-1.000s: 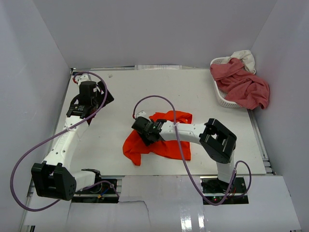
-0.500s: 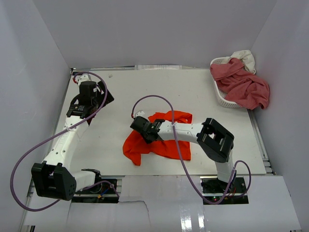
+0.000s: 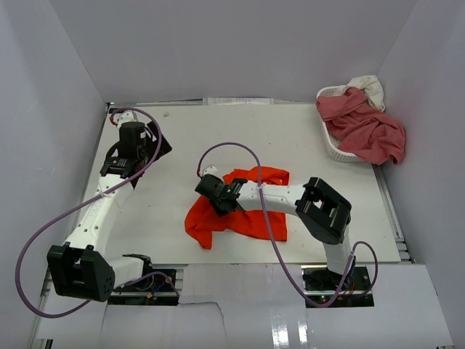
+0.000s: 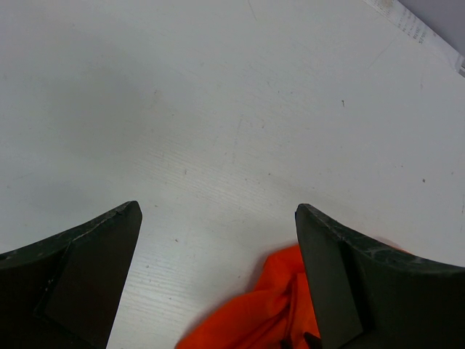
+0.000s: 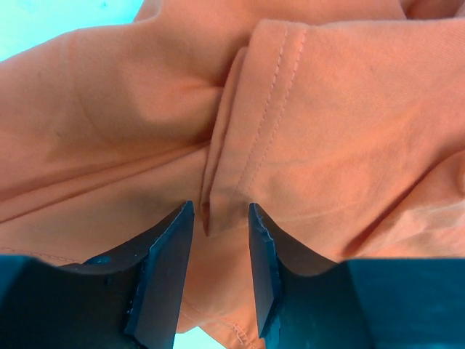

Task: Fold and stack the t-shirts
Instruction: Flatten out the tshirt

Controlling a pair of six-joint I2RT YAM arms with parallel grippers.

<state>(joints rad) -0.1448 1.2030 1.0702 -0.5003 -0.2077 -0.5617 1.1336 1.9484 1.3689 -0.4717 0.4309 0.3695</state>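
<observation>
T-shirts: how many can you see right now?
3. Orange-red t-shirt crumpled mid-table; pink t-shirt draped over the basket at far right; cream t-shirt behind it in the basket. More may lie hidden underneath.

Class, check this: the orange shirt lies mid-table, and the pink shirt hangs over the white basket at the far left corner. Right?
No. The white basket with the pink shirt stands at the far right corner, as the top external view shows. The orange shirt is placed as stated.
</observation>
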